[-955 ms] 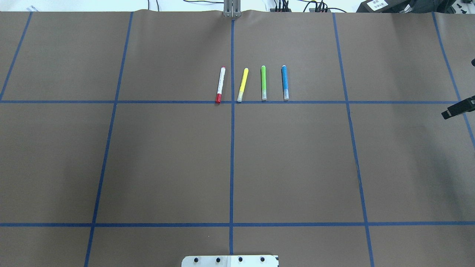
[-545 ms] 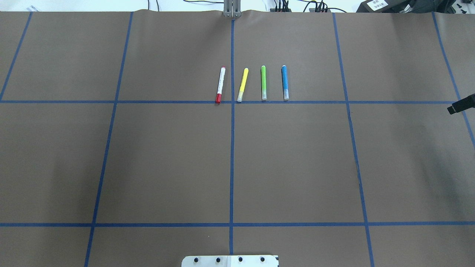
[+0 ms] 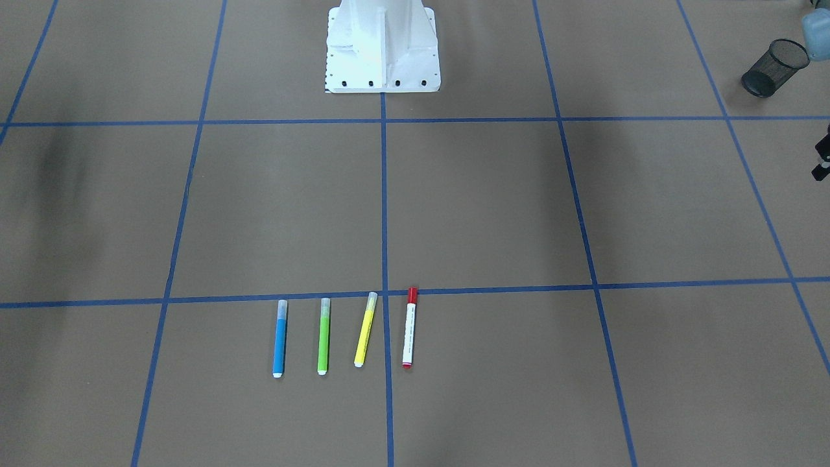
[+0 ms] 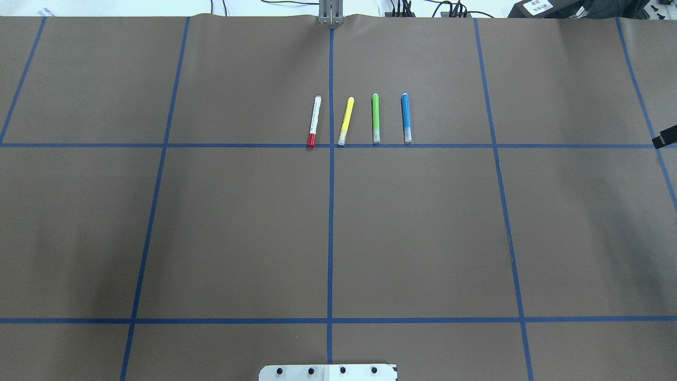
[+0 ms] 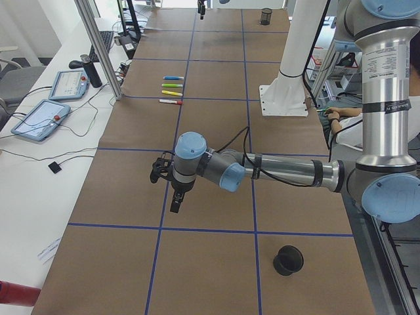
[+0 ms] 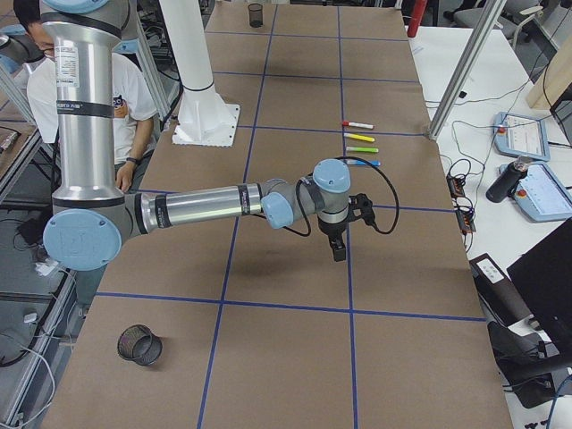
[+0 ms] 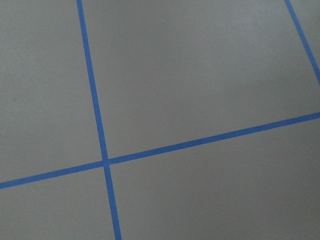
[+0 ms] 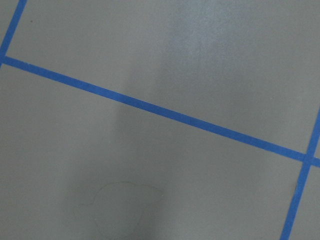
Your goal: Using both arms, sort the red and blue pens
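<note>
Four markers lie in a row on the brown table. The red pen (image 4: 314, 120) (image 3: 408, 327), white-barrelled with a red cap, is at one end. The blue pen (image 4: 406, 117) (image 3: 279, 337) is at the other. My right gripper (image 4: 665, 139) shows only as a black tip at the overhead view's right edge, far from the pens; the right side view shows it (image 6: 339, 250) hanging over bare table. My left gripper (image 3: 822, 159) is a fragment at the front view's right edge, and in the left side view it (image 5: 176, 197) hangs well above a tape line. I cannot tell whether either is open or shut.
A yellow marker (image 4: 345, 120) and a green marker (image 4: 375, 117) lie between the two pens. A black mesh cup (image 3: 771, 68) (image 5: 287, 260) stands at the left end, another (image 6: 140, 345) at the right end. The white pedestal (image 3: 382, 48) stands mid-table. A person (image 6: 36, 54) sits behind the robot.
The right gripper's tip has drawn back toward the right edge of the overhead view and slightly up. The pens have not moved.
</note>
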Robot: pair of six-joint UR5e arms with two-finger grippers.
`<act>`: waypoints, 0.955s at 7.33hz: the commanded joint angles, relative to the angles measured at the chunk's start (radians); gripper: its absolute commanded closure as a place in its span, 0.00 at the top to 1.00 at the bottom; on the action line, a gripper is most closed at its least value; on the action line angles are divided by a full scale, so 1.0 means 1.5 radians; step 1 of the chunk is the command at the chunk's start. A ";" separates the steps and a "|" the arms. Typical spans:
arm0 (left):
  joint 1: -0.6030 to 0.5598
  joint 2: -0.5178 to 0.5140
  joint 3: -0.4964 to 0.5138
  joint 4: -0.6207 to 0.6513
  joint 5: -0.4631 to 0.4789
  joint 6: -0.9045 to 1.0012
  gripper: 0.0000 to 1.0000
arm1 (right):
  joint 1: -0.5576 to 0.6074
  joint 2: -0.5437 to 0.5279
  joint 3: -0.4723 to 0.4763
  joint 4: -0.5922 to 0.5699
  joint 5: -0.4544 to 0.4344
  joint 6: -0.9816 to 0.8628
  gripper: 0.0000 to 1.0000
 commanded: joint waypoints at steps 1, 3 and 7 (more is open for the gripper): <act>0.001 -0.001 0.013 0.027 -0.003 0.000 1.00 | 0.026 0.028 0.002 -0.062 0.019 -0.001 1.00; 0.000 0.001 0.006 0.023 -0.007 0.000 1.00 | 0.027 0.021 0.003 -0.062 0.026 -0.010 1.00; -0.001 0.003 -0.001 0.029 -0.054 0.009 1.00 | 0.027 0.000 -0.001 -0.055 0.035 -0.011 1.00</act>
